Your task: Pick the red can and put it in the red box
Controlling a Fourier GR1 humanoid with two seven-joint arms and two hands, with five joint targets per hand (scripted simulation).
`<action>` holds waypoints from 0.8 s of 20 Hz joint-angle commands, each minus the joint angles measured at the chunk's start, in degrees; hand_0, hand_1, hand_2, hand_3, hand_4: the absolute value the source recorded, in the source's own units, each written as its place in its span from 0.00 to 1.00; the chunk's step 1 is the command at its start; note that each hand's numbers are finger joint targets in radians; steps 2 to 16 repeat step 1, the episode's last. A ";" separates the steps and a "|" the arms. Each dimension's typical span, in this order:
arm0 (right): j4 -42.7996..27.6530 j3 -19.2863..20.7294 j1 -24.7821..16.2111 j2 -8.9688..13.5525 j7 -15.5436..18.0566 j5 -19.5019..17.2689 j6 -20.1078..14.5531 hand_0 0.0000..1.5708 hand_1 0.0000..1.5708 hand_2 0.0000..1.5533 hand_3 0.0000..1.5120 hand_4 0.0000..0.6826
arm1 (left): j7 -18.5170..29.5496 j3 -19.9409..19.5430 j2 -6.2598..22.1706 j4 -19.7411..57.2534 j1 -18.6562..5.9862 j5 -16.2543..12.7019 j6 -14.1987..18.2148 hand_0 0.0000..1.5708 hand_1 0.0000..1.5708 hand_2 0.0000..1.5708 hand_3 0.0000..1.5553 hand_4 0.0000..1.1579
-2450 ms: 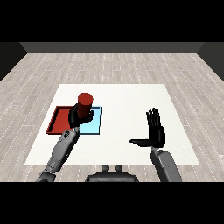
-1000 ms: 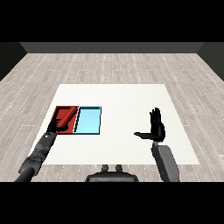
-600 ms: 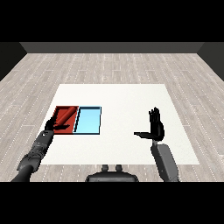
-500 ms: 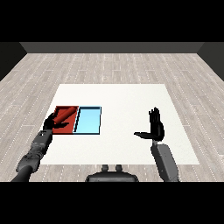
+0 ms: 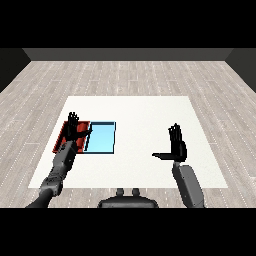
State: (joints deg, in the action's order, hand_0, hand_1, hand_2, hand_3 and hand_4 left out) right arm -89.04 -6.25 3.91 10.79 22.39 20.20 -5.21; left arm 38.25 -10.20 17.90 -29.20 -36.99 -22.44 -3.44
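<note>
The left hand [image 5: 76, 131] hovers at centre left of the frame over the red tray [image 5: 62, 138], fingers straight and spread, holding nothing; the light blue tray [image 5: 101, 138] touches the red tray's right side; the right hand [image 5: 176, 145] stands at lower right above the white table [image 5: 145, 115], fingers straight together, thumb out; the red can lies in the red tray, partly hidden by the left hand.

forearms: grey, rounded | left hand [image 5: 76, 131], right hand [image 5: 176, 145]: black, seemingly matte

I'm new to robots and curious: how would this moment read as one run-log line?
left hand: open, above red tray | right hand: open, raised | red can: in red tray, partly hidden | light blue tray: nothing visible inside
</note>
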 commanded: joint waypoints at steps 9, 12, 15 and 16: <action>1.00 -0.43 0.54 0.86 0.79 -0.97 1.48 0.00 0.00 0.00 0.00 0.00 | 5.90 1.33 -5.79 -10.64 7.10 -2.16 -5.18 0.00 0.00 0.00 0.00 0.00; 1.00 -0.43 0.54 0.86 0.79 -0.97 1.48 0.00 0.00 0.00 0.00 0.00 | 5.90 1.33 -5.79 -10.64 7.10 -2.16 -5.18 0.00 0.00 0.00 0.00 0.00; 1.00 -0.43 0.54 0.86 0.79 -0.97 1.48 0.00 0.00 0.00 0.00 0.00 | 5.90 1.33 -5.79 -10.64 7.10 -2.16 -5.18 0.00 0.00 0.00 0.00 0.00; 1.00 -0.43 0.54 0.86 0.79 -0.97 1.48 0.00 0.00 0.00 0.00 0.00 | 5.90 1.33 -5.79 -10.64 7.10 -2.16 -5.18 0.00 0.00 0.00 0.00 0.00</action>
